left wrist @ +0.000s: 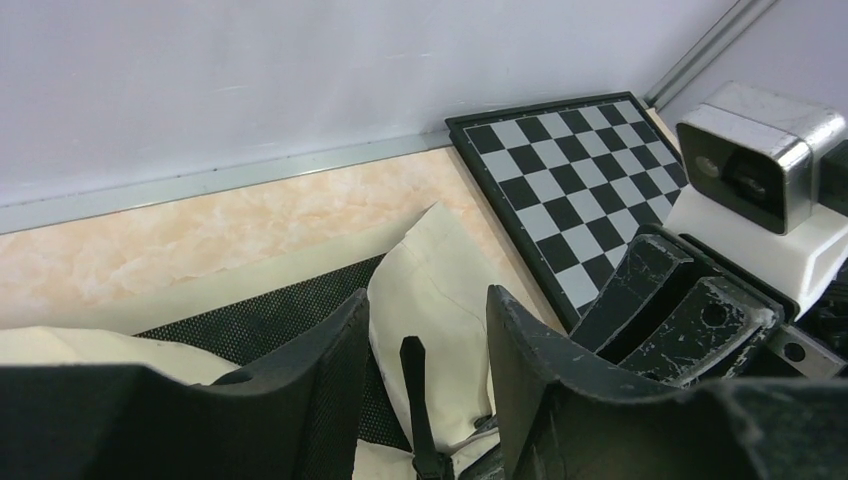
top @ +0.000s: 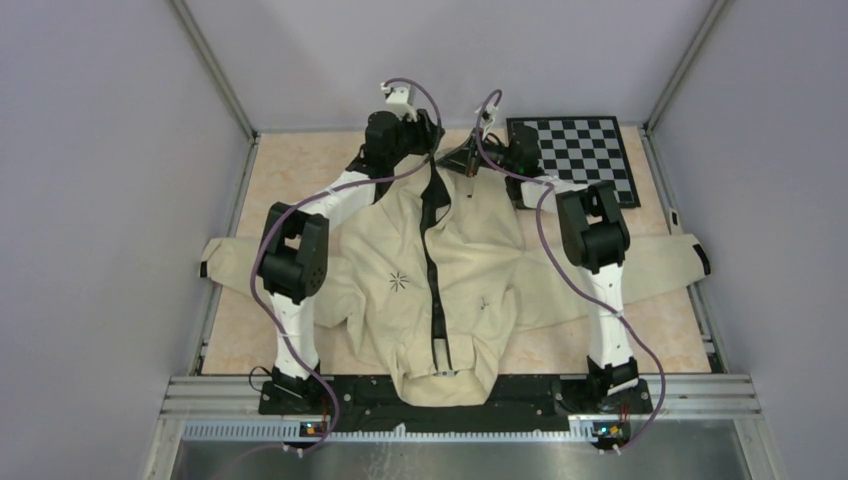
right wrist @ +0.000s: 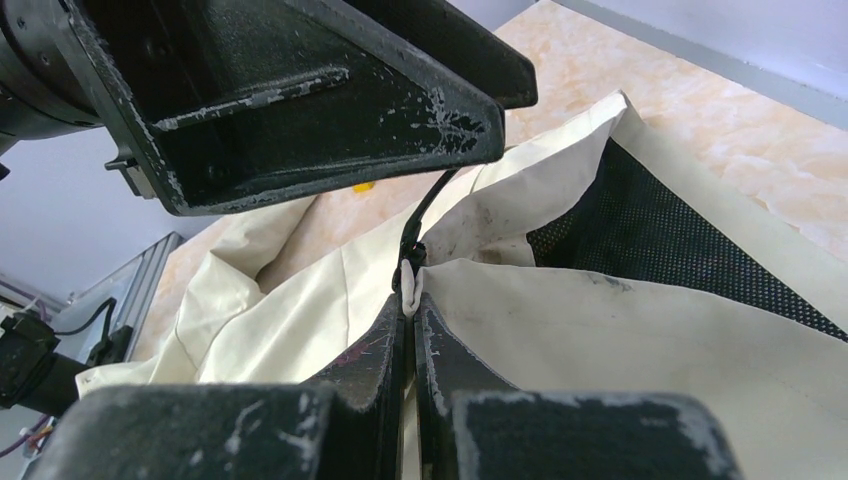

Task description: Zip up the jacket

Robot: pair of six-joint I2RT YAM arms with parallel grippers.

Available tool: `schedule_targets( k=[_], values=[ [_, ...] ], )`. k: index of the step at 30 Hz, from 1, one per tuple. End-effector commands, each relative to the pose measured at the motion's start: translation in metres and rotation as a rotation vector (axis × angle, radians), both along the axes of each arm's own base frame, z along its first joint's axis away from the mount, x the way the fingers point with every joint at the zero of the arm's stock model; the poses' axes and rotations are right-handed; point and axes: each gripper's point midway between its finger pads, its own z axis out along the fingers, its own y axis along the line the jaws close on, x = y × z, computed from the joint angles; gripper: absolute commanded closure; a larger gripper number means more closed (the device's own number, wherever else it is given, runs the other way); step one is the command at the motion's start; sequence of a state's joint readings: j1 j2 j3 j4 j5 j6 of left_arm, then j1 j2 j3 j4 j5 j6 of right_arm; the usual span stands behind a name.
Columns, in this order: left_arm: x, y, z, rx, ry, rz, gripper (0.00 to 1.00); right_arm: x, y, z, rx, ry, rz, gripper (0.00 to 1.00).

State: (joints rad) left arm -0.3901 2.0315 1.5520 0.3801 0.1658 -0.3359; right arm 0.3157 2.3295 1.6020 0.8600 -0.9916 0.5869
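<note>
The cream jacket (top: 400, 270) lies spread on the table, collar at the near edge, its black zipper (top: 432, 260) running up the middle to the far hem. Both grippers meet at that far end. My left gripper (left wrist: 428, 300) stands open astride the black zipper pull (left wrist: 412, 395), and neither finger touches the pull. My right gripper (right wrist: 410, 300) is shut on a cream fabric edge of the jacket (right wrist: 620, 330) just below the pull (right wrist: 425, 215). Black mesh lining (right wrist: 640, 230) shows where the hem gapes. In the top view the left gripper (top: 432, 150) and right gripper (top: 468, 165) sit side by side.
A black-and-white chessboard (top: 575, 155) lies at the far right, close to the right arm. The back wall (left wrist: 300, 90) rises just beyond the hem. The sleeves (top: 660, 265) reach out to both side rails of the table.
</note>
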Motion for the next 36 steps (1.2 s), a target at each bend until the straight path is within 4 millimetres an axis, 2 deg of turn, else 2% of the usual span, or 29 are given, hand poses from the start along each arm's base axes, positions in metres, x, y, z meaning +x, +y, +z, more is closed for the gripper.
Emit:
schedule_targets(
  k=[1, 6, 11, 21, 26, 29, 36],
  values=[
    [0.004, -0.002, 0.014, 0.014, -0.032, 0.015, 0.5, -0.003, -0.001, 0.059, 0.034, -0.149, -0.004, 1.0],
    [0.008, 0.001, 0.007, 0.035, -0.008, 0.039, 0.5, -0.003, -0.001, 0.059, 0.035, -0.149, -0.004, 1.0],
    [0.008, 0.0, 0.0, 0.052, 0.01, 0.043, 0.56, -0.003, -0.001, 0.058, 0.034, -0.146, -0.004, 1.0],
    [0.008, -0.005, -0.005, 0.07, 0.019, 0.02, 0.63, -0.002, -0.001, 0.06, 0.037, -0.146, -0.01, 1.0],
    [0.004, -0.009, 0.002, 0.074, -0.014, 0.007, 0.82, 0.002, -0.001, 0.061, 0.045, -0.131, -0.032, 1.0],
    [-0.004, -0.009, 0.016, 0.066, -0.072, 0.008, 0.99, 0.008, -0.003, 0.063, 0.061, -0.102, -0.076, 1.0],
    [-0.025, -0.009, 0.039, 0.052, -0.166, 0.07, 1.0, 0.03, -0.012, 0.088, 0.183, -0.008, -0.27, 1.0]
  ],
)
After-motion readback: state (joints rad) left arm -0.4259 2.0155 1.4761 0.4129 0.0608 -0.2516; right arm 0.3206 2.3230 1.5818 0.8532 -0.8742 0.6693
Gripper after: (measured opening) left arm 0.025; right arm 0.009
